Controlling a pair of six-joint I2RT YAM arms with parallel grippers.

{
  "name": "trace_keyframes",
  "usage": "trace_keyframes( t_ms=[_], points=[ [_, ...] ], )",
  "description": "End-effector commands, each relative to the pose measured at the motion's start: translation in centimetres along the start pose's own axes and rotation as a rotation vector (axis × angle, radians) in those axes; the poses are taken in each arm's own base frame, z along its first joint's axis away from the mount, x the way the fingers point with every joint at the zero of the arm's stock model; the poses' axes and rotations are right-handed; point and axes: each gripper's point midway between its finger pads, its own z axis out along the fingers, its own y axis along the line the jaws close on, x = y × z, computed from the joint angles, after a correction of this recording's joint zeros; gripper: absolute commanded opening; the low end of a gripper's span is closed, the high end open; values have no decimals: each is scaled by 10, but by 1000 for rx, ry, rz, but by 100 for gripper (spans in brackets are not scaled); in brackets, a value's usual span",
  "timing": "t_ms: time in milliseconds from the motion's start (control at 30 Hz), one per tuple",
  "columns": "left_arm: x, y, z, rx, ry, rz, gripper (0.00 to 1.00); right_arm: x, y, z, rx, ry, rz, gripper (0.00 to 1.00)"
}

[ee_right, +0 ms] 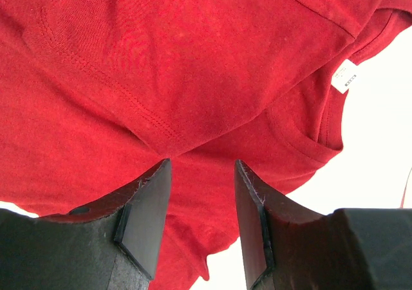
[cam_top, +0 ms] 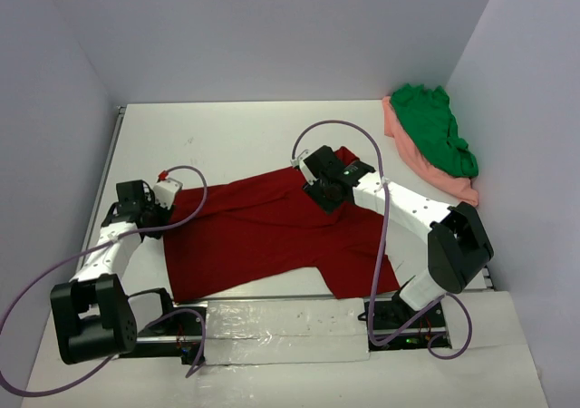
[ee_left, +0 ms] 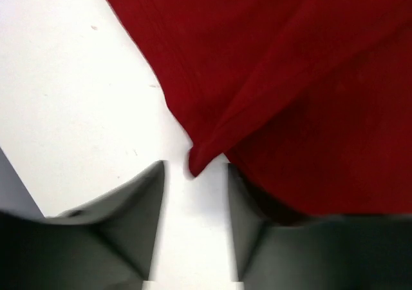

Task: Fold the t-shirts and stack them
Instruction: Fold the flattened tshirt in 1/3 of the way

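The dark red shirt [cam_top: 272, 231] lies spread on the table [cam_top: 227, 136]. The left arm bends low by the shirt's left edge. The left gripper [cam_top: 169, 210] is open, with a cloth corner at its tips. The right arm reaches over the collar, and the right gripper [cam_top: 319, 189] is open too.

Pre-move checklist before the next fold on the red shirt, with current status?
1. Left tool open, nothing pinched: ok; a folded shirt corner lies just ahead of it.
2. Right tool open above the dark red t-shirt: ok.
3. Dark red t-shirt flat: not ok, creased, left edge doubled over.
4. Neck label located: ok, beside the collar.
5. Green t-shirt and pink t-shirt out of the way: ok, heaped in the far right corner.
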Motion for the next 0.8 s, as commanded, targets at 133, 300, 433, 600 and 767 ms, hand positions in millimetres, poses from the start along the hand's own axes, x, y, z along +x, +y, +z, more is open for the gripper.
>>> trace_keyframes(
  t_ms=[133,300,433,600,767],
  points=[
    [7,-11,-5,35,-19,53,81,-10,-3,-10,-6,-31,16,51],
    [-20,5,-20,-41,-130,17,85,-9,1,-2,-21,-17,1,51],
    [-69,29,-42,-135,-319,-81,85,-13,5,8,-39,-35,-25,47],
    [-124,47,-60,-120,-483,-243,85,-22,8,32,-49,-47,-66,0],
    [-142,55,-44,-95,-500,-340,84,-29,13,60,-108,-28,-50,0]
  ],
)
